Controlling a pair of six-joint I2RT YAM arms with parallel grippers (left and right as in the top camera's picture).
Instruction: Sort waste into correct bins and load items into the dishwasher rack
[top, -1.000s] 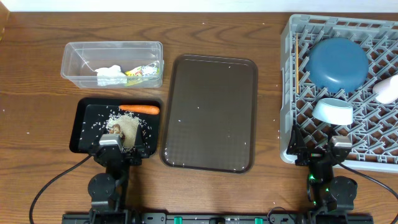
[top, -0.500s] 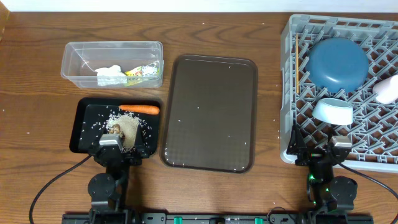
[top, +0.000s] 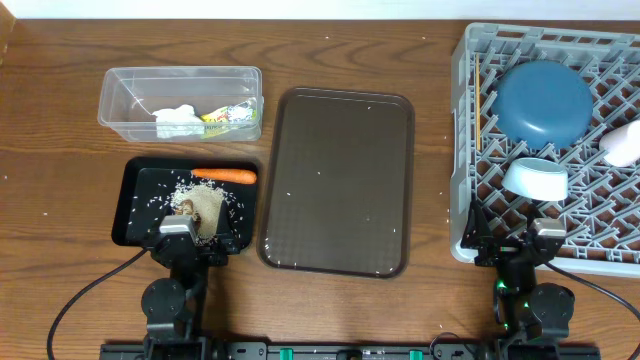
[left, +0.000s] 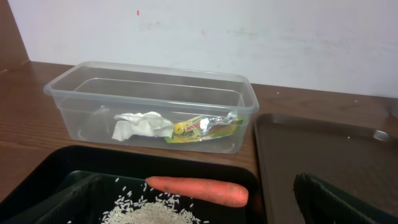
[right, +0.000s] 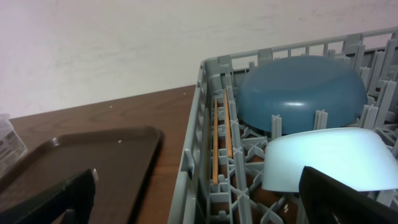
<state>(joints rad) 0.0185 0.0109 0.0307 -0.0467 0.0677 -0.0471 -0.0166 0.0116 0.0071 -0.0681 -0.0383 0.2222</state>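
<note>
We see both arms at the bottom edge of the overhead view. The left gripper (top: 187, 236) sits at the lower left, over the near edge of the black tray (top: 125, 200). Its fingers are spread wide with nothing between them. The right gripper (top: 510, 240) sits at the lower right, against the near wall of the dishwasher rack (top: 462, 150), and its fingers are also spread and empty.

In the black tray we find the carrot (top: 224, 176) lying along the upper edge. Below it is a patch of rice (top: 208, 204) with the brown lump (top: 184, 207) at its left side. Above the tray, at the upper left, the clear tub (top: 180, 71) holds the wrapper (top: 232, 116) beside a crumpled white wad (top: 176, 120).

The brown serving tray (top: 337, 180) fills the middle of the frame, with a few white specks on it.

In the rack on the right, the dark blue bowl (top: 545, 100) lies upside down. The small pale blue bowl (top: 535, 180) is just below it, and the white cup (top: 625, 146) is at the right edge. The chopsticks (top: 478, 105) lie along the left wall.
</note>
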